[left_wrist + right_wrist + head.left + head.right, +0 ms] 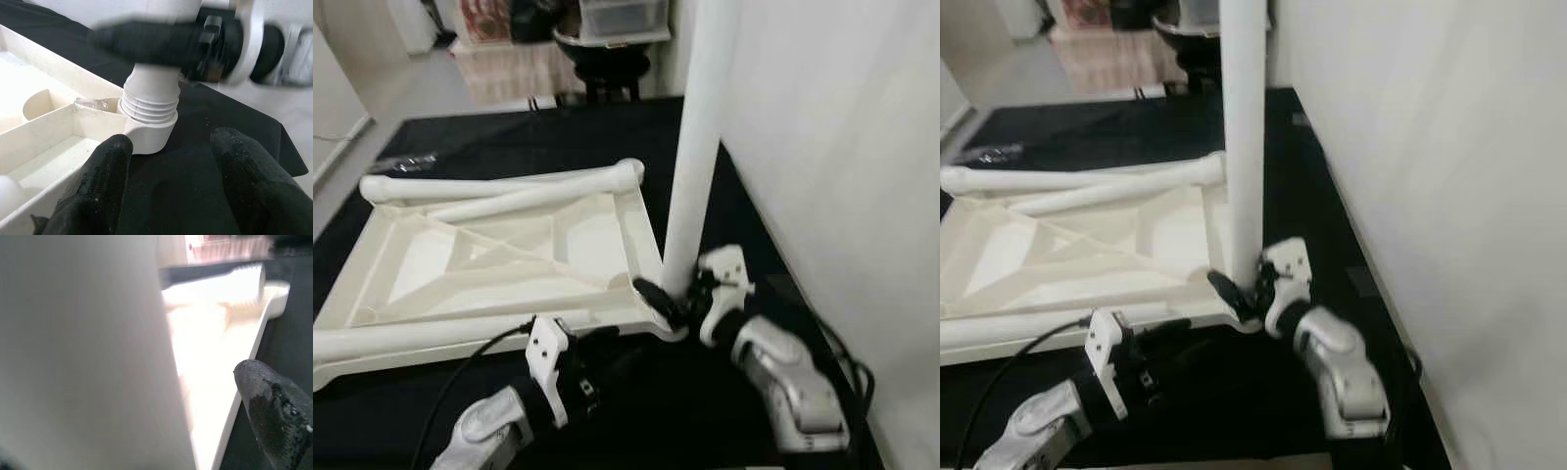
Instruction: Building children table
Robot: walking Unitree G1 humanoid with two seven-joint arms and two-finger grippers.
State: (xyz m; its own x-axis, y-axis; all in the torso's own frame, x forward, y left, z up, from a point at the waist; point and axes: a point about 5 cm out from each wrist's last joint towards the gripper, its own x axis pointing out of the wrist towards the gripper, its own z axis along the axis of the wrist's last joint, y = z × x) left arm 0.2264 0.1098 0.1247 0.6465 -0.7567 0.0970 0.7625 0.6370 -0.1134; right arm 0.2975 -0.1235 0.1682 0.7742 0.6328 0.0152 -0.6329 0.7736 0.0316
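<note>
A cream children's table top [406, 259] lies upside down on a black mat [705, 411]. One white table leg [697, 147] stands upright in the near right corner socket; its threaded base [149, 105] sits in the socket's collar. My right gripper [671, 299] is open at this leg just above the base, one finger [146, 41] blurred across it and another fingertip [274, 406] beside the leg [83, 357]. My left gripper [171, 181] is open, low over the mat just in front of that corner, touching nothing.
Two loose legs [499, 186] lie along the table top's far edge and another [431, 338] along the near edge. A white wall [832, 147] rises close on the right. A black stool [602, 64] stands at the back. A black cable [470, 362] runs by my left arm.
</note>
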